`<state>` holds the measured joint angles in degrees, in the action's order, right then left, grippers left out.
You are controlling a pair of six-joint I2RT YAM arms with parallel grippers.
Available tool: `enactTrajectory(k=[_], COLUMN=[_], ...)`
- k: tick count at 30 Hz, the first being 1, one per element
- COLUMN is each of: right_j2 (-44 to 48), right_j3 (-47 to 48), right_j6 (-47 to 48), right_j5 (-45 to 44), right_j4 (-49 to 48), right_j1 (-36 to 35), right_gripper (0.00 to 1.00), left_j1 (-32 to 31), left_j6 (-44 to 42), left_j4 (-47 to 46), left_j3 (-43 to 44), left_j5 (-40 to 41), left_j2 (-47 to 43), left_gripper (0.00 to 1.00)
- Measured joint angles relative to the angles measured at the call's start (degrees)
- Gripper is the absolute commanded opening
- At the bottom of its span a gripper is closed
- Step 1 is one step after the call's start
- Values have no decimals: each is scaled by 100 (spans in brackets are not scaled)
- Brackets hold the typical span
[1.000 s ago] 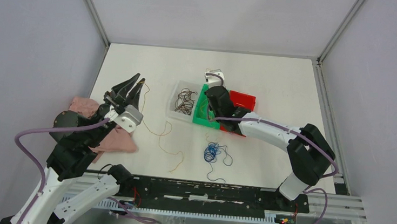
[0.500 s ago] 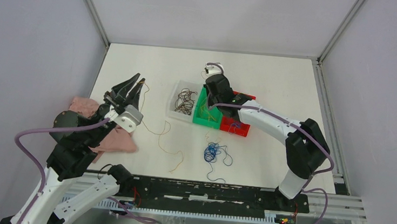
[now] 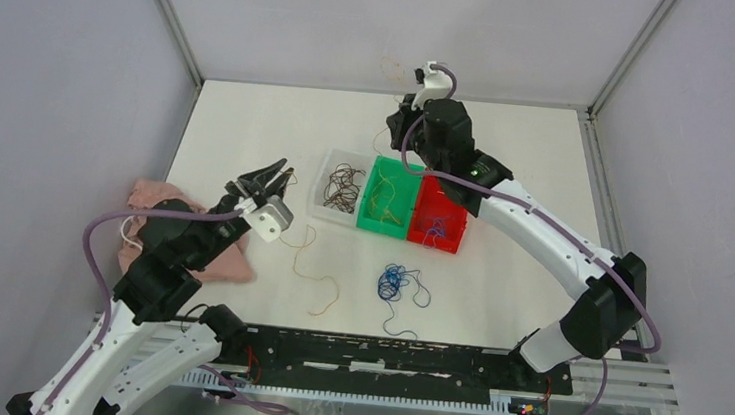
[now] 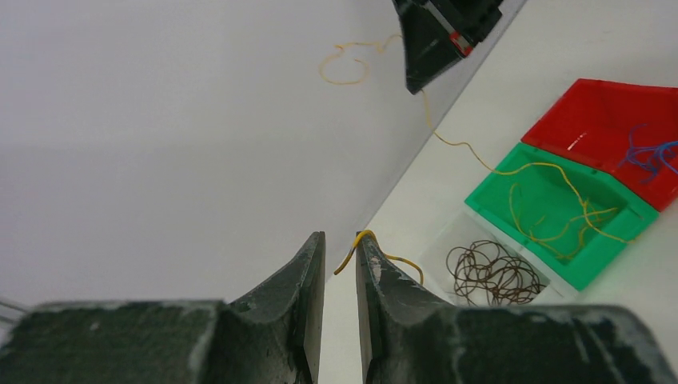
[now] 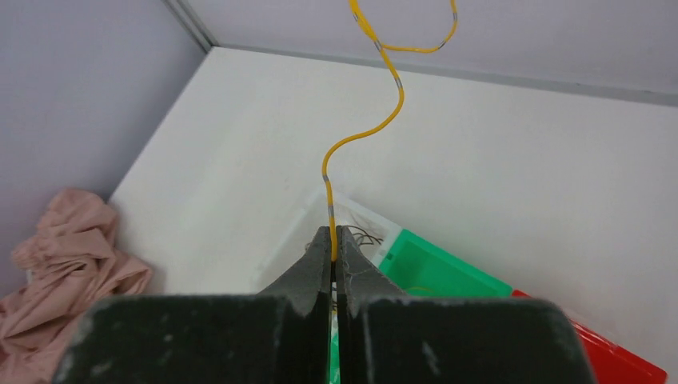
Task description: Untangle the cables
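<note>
Right gripper (image 5: 334,240): jaws pressed together, clamped on a yellow strand (image 5: 364,132). It hangs raised above the far side of the green bin (image 3: 384,233). From the left wrist view I see this strand run from the pinch down into the green bin, where more yellow loops lie. Its free end curls up past the fingertips against the back wall.

Left gripper (image 4: 340,240): jaws a narrow gap apart. A yellow-orange strand (image 3: 310,263) crosses the tip of one finger. I cannot tell whether it is pinched or only hooked there. This gripper sits to the left of the green bin, past the clear bin (image 3: 320,185). The strand trails from it onto the table, near-left of the green bin.

Bins: the clear bin sits against the green bin's left side and holds the brown strands (image 3: 343,185). The red bin (image 3: 441,199) sits against its right side with a few blue strands (image 3: 434,231) inside.

A blue tangle (image 3: 395,282) lies loose on the table, just near of the green bin.

Pink cloth (image 3: 228,261): far left of the green bin, partly under the left arm.
</note>
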<state>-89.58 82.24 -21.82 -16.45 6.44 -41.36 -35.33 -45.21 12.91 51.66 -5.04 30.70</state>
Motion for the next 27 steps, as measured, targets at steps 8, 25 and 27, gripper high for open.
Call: enactTrajectory(k=[8,25,27], right_j2=[315,144,109], right_j3=[-374,15,11], right_j6=[-31,468,455], right_j5=[448,446,461], right_j4=[-660,-1200,-1200], right_j1=[-4,280,317], right_gripper=[1,1,1], left_j1=[0,0,0], left_j6=[472,243,-11], left_j4=[-2,439,822], left_j3=[-162,-920,-1279], left_j5=[-133,-282,-302], left_j2=[422,-28,-125], left_gripper=[28,44,58])
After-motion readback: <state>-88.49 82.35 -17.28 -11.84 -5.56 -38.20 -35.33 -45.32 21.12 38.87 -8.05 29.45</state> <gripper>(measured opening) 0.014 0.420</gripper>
